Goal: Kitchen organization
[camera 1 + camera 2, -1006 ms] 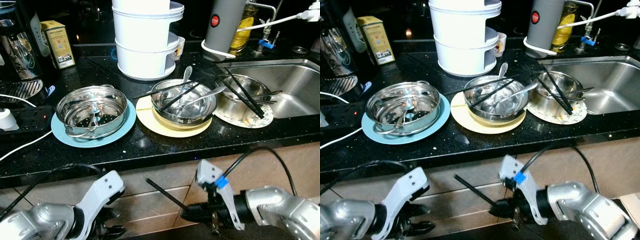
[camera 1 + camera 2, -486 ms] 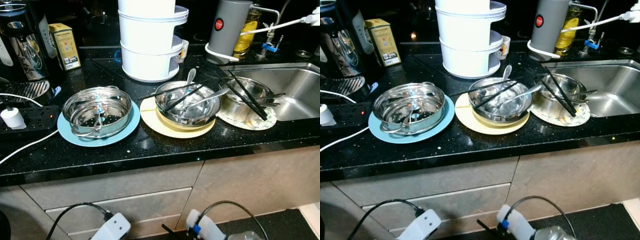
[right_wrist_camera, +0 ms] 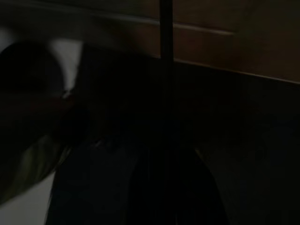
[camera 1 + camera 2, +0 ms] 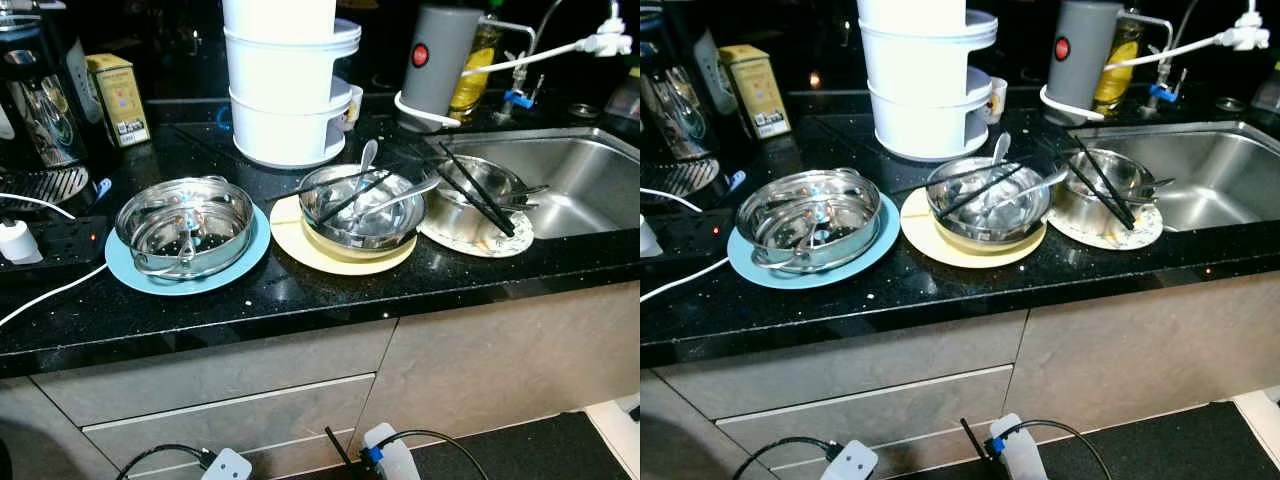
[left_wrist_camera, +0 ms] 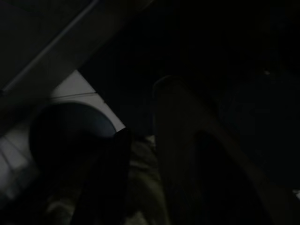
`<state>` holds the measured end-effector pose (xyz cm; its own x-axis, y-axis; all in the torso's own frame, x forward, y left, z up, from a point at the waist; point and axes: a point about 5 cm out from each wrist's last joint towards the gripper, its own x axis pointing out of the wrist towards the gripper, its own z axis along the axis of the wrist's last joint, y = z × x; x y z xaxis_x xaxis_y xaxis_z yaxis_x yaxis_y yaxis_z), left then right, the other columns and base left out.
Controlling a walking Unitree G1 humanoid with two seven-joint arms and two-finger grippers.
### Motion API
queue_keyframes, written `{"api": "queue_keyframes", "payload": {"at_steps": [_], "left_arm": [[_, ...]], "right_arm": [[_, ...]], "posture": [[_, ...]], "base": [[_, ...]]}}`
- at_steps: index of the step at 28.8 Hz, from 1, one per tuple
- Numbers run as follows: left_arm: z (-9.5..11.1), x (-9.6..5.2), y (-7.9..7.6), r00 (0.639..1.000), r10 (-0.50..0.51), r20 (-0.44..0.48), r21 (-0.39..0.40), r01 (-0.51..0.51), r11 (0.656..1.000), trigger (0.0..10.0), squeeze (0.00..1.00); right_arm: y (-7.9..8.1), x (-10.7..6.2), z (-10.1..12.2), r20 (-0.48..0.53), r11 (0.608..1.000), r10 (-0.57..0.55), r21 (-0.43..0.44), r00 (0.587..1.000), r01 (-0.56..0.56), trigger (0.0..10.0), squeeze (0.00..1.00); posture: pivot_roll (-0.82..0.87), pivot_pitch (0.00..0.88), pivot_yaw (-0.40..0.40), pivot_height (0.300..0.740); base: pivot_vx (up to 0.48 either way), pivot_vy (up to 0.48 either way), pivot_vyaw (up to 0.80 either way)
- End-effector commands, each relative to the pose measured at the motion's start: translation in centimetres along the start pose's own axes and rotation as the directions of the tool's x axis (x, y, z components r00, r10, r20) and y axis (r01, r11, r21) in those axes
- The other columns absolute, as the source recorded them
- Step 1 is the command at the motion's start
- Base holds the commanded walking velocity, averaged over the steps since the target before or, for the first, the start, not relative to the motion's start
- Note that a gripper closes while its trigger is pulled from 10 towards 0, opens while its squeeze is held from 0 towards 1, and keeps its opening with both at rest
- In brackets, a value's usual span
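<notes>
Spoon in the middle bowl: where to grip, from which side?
Take the spoon by its raised end, which sticks up past the far rim of the bowl, coming from above. That end stands free in the air, while its lower part lies in the bowl under crossed chopsticks, so a low or side approach would likely knock them.

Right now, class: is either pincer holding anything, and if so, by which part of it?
It seems the right pincer holds a black chopstick by its lower end, below the counter, though the hold itself cannot be seen. Whether the left pincer holds anything cannot be told.
</notes>
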<state>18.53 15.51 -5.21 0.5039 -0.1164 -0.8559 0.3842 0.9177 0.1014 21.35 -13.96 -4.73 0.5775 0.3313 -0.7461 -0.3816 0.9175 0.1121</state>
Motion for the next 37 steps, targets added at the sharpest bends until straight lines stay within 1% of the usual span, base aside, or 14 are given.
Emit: {"api": "queue_keyframes", "payload": {"at_steps": [1, 5, 7, 8, 10, 11, 15, 18, 19, 21, 25, 28, 34, 37], "left_arm": [[-0.8, 0.4, 0.2, 0.999, 0.017, -0.028, -0.027, -0.018, 0.999, 10.0, 0.0], [-1.1, 0.8, 0.6, 0.999, 0.047, -0.009, -0.119, -0.048, 0.992, 10.0, 0.0], [-0.8, 1.2, 1.3, 0.994, 0.09, 0.07, -0.262, -0.069, 0.963, 10.0, 0.0], [-0.6, 1.2, 1.7, 0.987, 0.12, 0.106, -0.297, -0.084, 0.951, 10.0, 0.0], [-0.5, 1.2, 2.0, 0.982, 0.139, 0.126, -0.313, -0.094, 0.945, 10.0, 0.0], [-0.6, 1.2, 2.2, 0.98, 0.113, 0.164, -0.255, -0.069, 0.964, 10.0, 0.0], [-0.8, 1.3, 2.1, 0.981, 0.094, 0.171, -0.238, -0.051, 0.97, 10.0, 0.0], [-0.6, 1.2, 2.3, 0.968, 0.144, 0.207, -0.236, -0.094, 0.967, 10.0, 0.0], [-0.7, 1.2, 2.5, 0.968, 0.166, 0.189, -0.179, -0.132, 0.975, 10.0, 0.0], [-0.3, 1.3, 2.1, 0.969, 0.115, 0.219, -0.158, -0.081, 0.984, 10.0, 0.0], [0.1, 1.2, 2.0, 0.952, 0.122, 0.279, -0.148, -0.083, 0.985, 10.0, 0.0], [-0.6, 1.6, 1.9, 0.98, 0.119, 0.162, -0.181, -0.089, 0.979, 10.0, 0.0], [-0.5, 1.5, 2.0, 0.955, 0.19, 0.23, -0.259, -0.128, 0.957, 10.0, 0.0], [-0.8, 1.5, 2.1, 0.952, 0.212, 0.22, -0.275, -0.148, 0.95, 10.0, 0.0]], "right_arm": [[-0.2, 0.2, -0.6, 0.006, 0.994, -0.061, 0.094, 0.998, 0.06, 0.0, 0.0], [-0.6, 0.3, -1.1, -0.004, 0.988, -0.117, 0.096, 0.993, 0.117, 0.0, 0.0], [-0.9, 0.4, -1.7, -0.01, 0.982, -0.171, 0.074, 0.985, 0.171, 0.0, 0.0], [-0.9, 0.4, -1.9, -0.008, 0.978, -0.186, 0.095, 0.983, 0.186, 5.6, 0.0], [-0.9, 0.5, -2.0, -0.004, 0.974, -0.196, 0.117, 0.981, 0.195, 5.6, 0.0], [-0.7, 0.6, -2.1, 0.008, 0.97, -0.189, 0.158, 0.982, 0.185, 10.0, 0.0], [-0.6, 0.7, -2.3, 0.01, 0.971, -0.179, 0.165, 0.984, 0.175, 10.0, 0.0], [-0.5, 0.7, -2.1, 0.034, 0.967, -0.193, 0.174, 0.981, 0.184, 10.0, 0.0], [-0.6, 0.7, -2.0, 0.055, 0.965, -0.21, 0.169, 0.976, 0.198, 10.0, 0.0], [-1.0, 0.6, -1.7, 0.087, 0.958, -0.254, 0.162, 0.963, 0.237, 10.0, 0.0], [-1.3, 0.6, -1.6, 0.111, 0.952, -0.275, 0.172, 0.955, 0.254, 10.0, 0.0], [-1.4, 0.5, -1.8, 0.117, 0.953, -0.268, 0.179, 0.956, 0.245, 10.0, 0.0], [-1.4, 0.4, -2.3, 0.107, 0.953, -0.27, 0.174, 0.957, 0.249, 10.0, 0.0], [-1.2, 0.4, -2.3, 0.117, 0.959, -0.253, 0.159, 0.96, 0.233, 10.0, 0.0]], "posture": [[-0.05, 0.146, -0.038, 0.74], [-0.04, 0.148, -0.042, 0.74], [-0.04, 0.151, -0.05, 0.74], [-0.03, 0.15, -0.053, 0.74], [-0.03, 0.15, -0.053, 0.74], [-0.03, 0.15, -0.053, 0.74], [-0.04, 0.152, -0.05, 0.74], [-0.04, 0.151, -0.05, 0.74], [-0.04, 0.148, -0.048, 0.74], [-0.04, 0.154, -0.038, 0.74], [-0.04, 0.154, -0.037, 0.74], [-0.04, 0.148, -0.038, 0.74], [-0.05, 0.145, -0.033, 0.74], [-0.05, 0.137, -0.041, 0.74]], "base": [[0.0, 0.0, 0.0], [0.0, 0.0, 0.0], [0.0, 0.0, 0.0], [0.0, 0.0, 0.0], [0.0, 0.0, 0.0], [0.0, 0.0, 0.0], [0.0, 0.0, 0.0], [0.0, 0.0, 0.0], [0.0, 0.0, 0.0], [0.0, 0.0, 0.0], [0.0, 0.0, 0.0], [0.0, 0.0, 0.0], [0.0, 0.0, 0.0], [0.0, 0.0, 0.0]]}}
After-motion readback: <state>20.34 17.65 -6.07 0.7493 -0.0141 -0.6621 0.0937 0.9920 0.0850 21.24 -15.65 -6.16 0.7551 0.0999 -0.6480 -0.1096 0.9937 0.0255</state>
